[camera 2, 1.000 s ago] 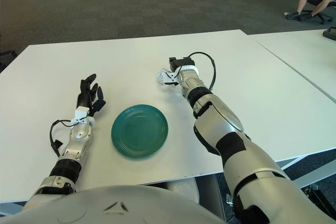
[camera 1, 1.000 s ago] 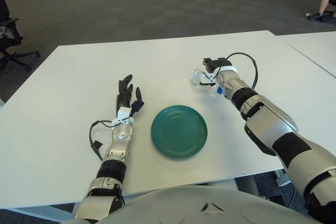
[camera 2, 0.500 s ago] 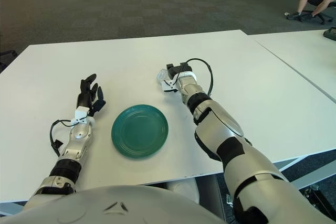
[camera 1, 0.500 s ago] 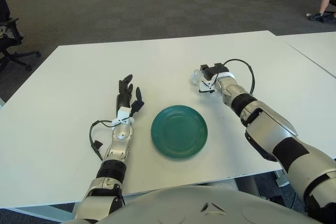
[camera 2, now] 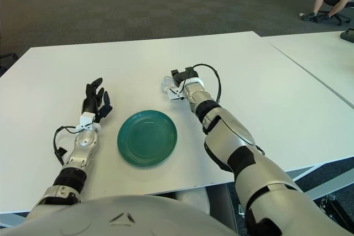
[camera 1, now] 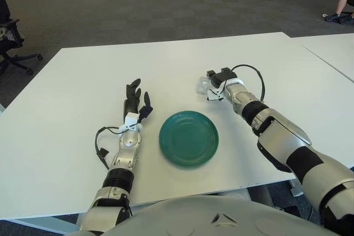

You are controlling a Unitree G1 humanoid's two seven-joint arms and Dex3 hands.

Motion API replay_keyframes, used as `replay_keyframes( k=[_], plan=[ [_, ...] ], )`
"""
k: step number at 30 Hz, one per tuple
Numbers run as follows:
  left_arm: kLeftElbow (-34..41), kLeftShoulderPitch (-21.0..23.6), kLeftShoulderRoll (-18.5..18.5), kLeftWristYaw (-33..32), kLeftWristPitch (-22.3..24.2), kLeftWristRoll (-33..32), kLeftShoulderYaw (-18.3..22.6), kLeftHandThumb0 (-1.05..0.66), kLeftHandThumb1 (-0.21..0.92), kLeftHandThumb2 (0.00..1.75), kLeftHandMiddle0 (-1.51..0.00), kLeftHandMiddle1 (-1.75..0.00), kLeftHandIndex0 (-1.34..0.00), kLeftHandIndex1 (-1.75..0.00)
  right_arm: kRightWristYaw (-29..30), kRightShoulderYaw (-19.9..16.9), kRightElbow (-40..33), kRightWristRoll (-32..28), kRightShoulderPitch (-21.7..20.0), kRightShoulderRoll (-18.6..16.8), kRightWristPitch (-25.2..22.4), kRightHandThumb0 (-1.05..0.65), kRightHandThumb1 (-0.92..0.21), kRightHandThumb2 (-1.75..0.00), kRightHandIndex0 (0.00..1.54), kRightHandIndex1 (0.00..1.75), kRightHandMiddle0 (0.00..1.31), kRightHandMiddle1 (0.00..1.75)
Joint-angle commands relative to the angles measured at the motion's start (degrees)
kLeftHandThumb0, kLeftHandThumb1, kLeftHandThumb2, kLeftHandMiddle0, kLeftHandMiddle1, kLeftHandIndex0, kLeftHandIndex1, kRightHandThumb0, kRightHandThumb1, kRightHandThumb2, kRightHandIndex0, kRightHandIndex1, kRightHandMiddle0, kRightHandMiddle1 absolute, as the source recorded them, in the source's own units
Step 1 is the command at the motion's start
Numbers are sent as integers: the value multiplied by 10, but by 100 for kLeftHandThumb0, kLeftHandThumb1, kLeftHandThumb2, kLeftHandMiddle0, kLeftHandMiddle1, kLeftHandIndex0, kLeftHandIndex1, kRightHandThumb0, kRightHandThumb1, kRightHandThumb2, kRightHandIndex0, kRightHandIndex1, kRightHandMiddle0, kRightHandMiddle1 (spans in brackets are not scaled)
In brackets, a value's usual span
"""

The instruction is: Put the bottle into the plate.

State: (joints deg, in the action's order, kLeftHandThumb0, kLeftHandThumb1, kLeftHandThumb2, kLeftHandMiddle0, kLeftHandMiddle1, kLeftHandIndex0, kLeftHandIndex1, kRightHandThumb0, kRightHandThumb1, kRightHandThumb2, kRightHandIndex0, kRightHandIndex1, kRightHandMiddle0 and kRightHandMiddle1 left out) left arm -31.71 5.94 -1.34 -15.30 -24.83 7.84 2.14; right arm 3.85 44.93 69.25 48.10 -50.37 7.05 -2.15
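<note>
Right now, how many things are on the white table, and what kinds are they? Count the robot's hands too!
Plates: 1, the green plate.
Bottles: 1, the clear bottle, lying by the right hand beyond the plate.
Robot hands: 2, the right hand and the left hand, which shows left of the plate with fingers spread.
Total: 4.

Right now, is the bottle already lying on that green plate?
No. The bottle lies by the right hand on the white table, beyond the bare green plate.

Bare table lies between the right hand and plate.
</note>
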Motion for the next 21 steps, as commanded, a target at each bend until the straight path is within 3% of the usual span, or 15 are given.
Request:
replay_keyframes(
  k=[1,21],
  plan=[
    [3,4,0,-6,1,6,0,-74,92,87,-36,0,0,-77,7,-3,12,0,9,-7,6,-87,-92,-49,9,69,0,48],
    [10,0,5,-12,0,13,1,-75,92,88,-35,0,0,-77,37,-9,37,0,17,-23,12,-85,-92,-54,15,61,0,46]
  ],
)
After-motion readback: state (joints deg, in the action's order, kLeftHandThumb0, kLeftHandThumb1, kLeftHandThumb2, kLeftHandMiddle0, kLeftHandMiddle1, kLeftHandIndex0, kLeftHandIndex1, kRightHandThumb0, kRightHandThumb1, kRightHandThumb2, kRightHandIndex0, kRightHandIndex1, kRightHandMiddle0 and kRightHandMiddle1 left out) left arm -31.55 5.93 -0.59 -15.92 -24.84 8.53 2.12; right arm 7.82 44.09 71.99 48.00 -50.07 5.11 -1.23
